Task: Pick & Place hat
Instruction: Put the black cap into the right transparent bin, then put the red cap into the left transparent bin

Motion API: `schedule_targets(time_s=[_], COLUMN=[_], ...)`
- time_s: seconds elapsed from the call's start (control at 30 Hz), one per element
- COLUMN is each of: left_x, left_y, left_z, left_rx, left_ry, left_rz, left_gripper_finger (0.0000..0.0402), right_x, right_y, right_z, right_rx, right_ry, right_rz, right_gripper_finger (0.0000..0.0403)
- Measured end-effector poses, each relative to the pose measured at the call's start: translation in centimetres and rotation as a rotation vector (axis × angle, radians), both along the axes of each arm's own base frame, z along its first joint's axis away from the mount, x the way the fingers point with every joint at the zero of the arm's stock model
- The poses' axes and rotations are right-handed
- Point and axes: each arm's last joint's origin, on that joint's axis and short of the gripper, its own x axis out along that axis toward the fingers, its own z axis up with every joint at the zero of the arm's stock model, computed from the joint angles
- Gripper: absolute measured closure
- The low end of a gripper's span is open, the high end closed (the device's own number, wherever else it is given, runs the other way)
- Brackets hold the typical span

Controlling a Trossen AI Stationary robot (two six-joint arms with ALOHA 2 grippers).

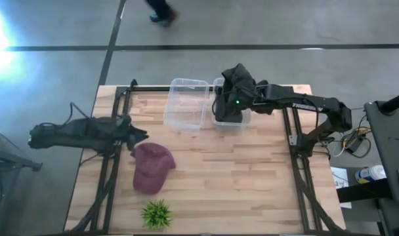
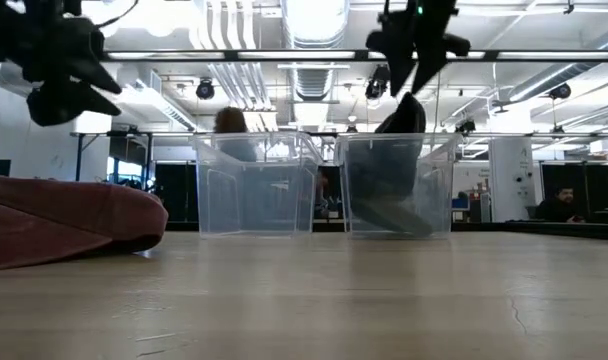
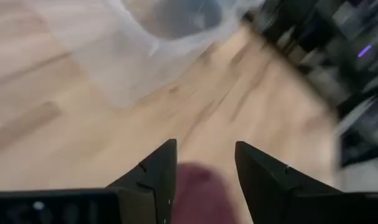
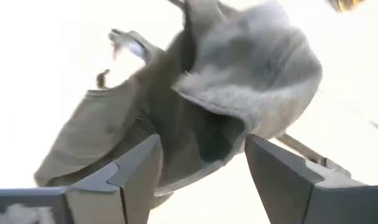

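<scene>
A maroon hat [image 1: 152,167] lies crown up on the wooden table near its left side, and it also shows in the low view [image 2: 64,220]. My left gripper [image 1: 139,136] hovers open just above the hat's far edge. Its wrist view shows the maroon hat [image 3: 198,196] below the gap between the fingers [image 3: 204,168]. A dark grey hat [image 2: 399,160] stands slanted inside the right clear bin [image 2: 439,190], with its lower part on the bin floor. My right gripper [image 2: 409,80] is open right above it. In the right wrist view the grey hat [image 4: 239,81] lies beyond the spread fingers [image 4: 201,162].
An empty clear bin [image 1: 186,105] stands to the left of the right bin [image 1: 229,123] at the table's far edge. A small green plant [image 1: 156,214] sits near the front edge. Bare wood lies in the middle and on the right. A person's feet [image 1: 161,13] show on the floor beyond the table.
</scene>
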Motion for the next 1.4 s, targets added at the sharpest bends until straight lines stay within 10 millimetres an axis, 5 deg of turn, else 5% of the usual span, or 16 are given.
schedule_targets(time_s=[0.3,0.6,0.93,1.1,1.4], left_x=[2.6,4.6,3.7,4.5,4.8], left_y=[-1.0,-5.5,-10.8,-11.1,-11.6], left_z=[0.1,-0.4,-1.9,-3.0,-5.7], left_rx=[-0.061,0.069,0.315,0.482,0.462], left_ry=[0.442,0.603,0.632,0.669,0.763], left_rz=[-0.290,-0.701,-0.732,-0.652,-0.792], left_gripper_finger=[0.0248,0.0248,0.0248,0.0248,0.0248], right_x=[0.4,0.6,0.6,0.7,0.7], right_y=[1.3,2.2,2.2,2.1,2.1], right_z=[2.2,2.3,2.3,2.4,2.4], right_rx=[-0.037,-0.046,-0.057,-0.057,-0.058], right_ry=[-0.021,0.004,0.007,0.002,0.000], right_rz=[0.095,0.156,0.157,0.155,0.155], right_gripper_finger=[0.0151,0.0147,0.0147,0.0151,0.0152])
